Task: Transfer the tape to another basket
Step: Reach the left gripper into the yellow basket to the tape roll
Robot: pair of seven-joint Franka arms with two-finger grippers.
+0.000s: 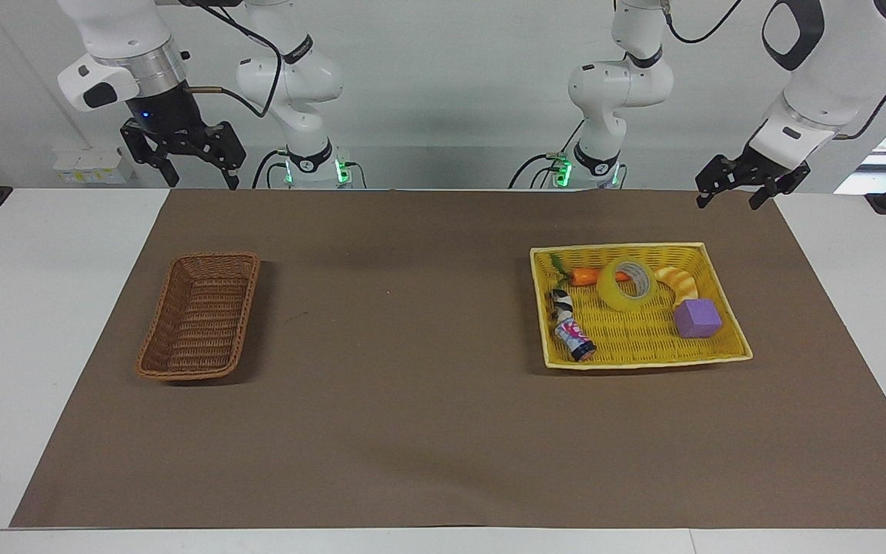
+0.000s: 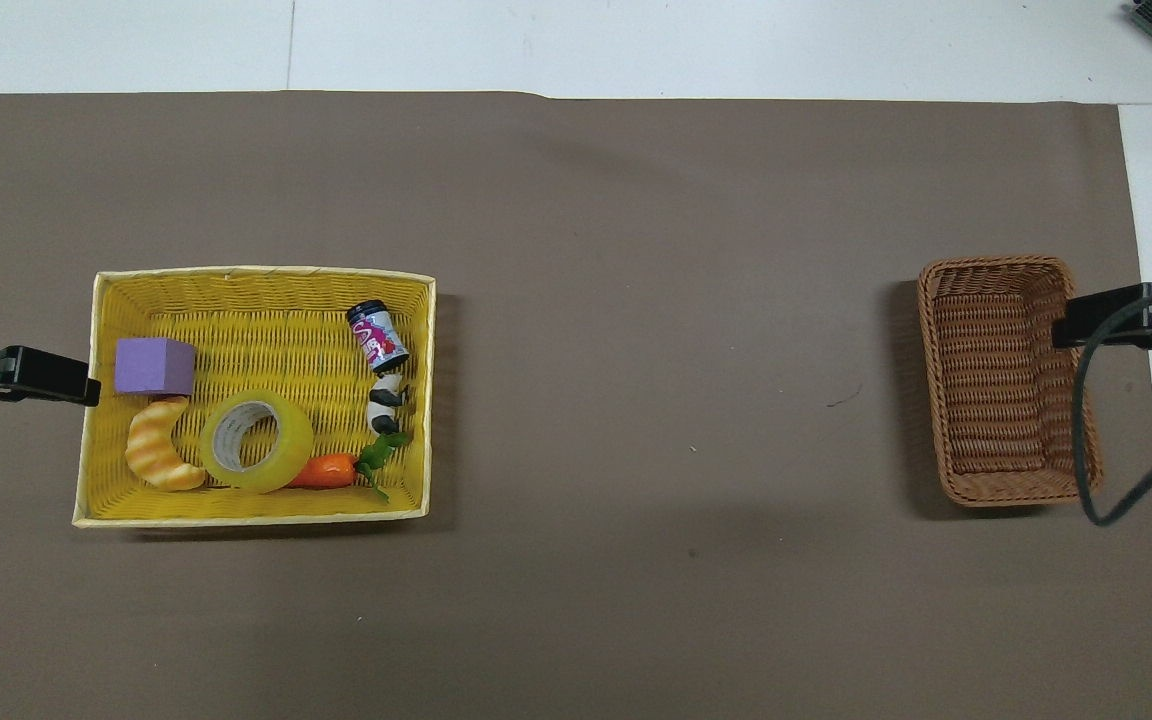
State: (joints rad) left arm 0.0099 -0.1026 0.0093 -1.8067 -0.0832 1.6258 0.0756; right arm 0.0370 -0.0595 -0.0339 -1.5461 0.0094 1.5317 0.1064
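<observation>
Two baskets sit well apart on the brown-papered tabletop [image 1: 412, 431], with lots of bare mat between them.

The wide roll of translucent yellow packing tape [image 1: 627, 284] lies in the flat bright-yellow woven tray [image 1: 647, 360] near its robot-side rim, squeezed between an orange toy carrot [image 1: 595, 276] and a striped croissant [image 1: 677, 282]; a purple foam cube [image 1: 697, 318] sits beside them. The narrow brown wicker basket [image 1: 199, 316] is toward the right arm's end. The left pincer [image 1: 735, 196] hangs spread open and empty over the mat's edge by the tray. The right pincer [image 1: 197, 178] waits, open and empty too.
</observation>
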